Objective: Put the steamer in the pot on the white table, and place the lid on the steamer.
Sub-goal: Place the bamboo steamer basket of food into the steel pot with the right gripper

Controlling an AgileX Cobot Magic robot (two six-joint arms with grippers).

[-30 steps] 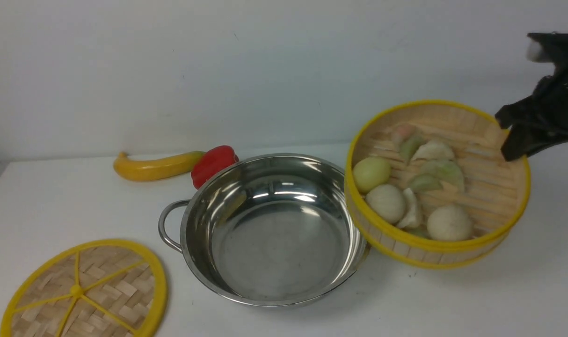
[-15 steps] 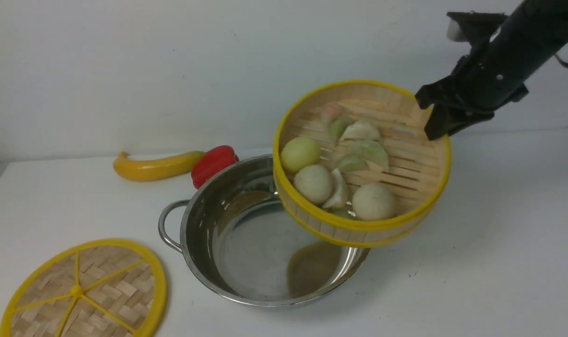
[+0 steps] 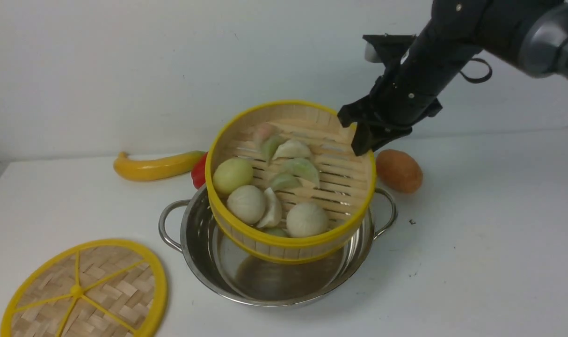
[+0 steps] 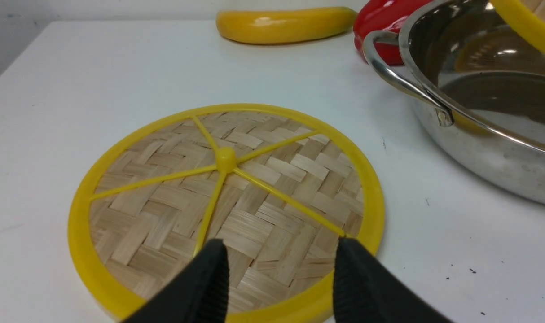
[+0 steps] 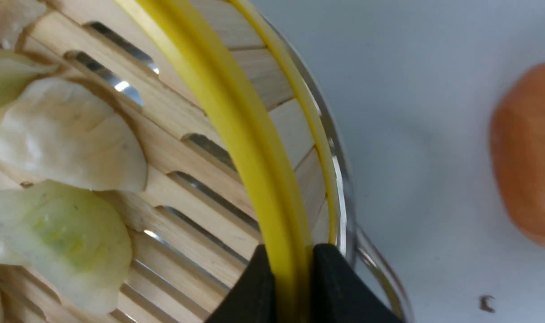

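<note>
Materials on the matt white surface (image 3: 490, 262)
Mirror-bright steel is seen in the pot (image 3: 195, 248); pale matt bamboo, rimmed in smooth yellow plastic, is used for the steamer (image 3: 345, 178) over it and the woven lid (image 3: 85, 292) beside it.

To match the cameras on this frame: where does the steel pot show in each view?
Front view: the pot sits low centre, partly hidden by the tilted steamer.
Left wrist view: the pot lies beside the lid, cut off by the frame edge.
Right wrist view: only a sliver of the pot's shiny rim and one handle show, just outside the steamer's wall.
Shared landmark: the steamer's yellow rim, visible in all three.
</note>
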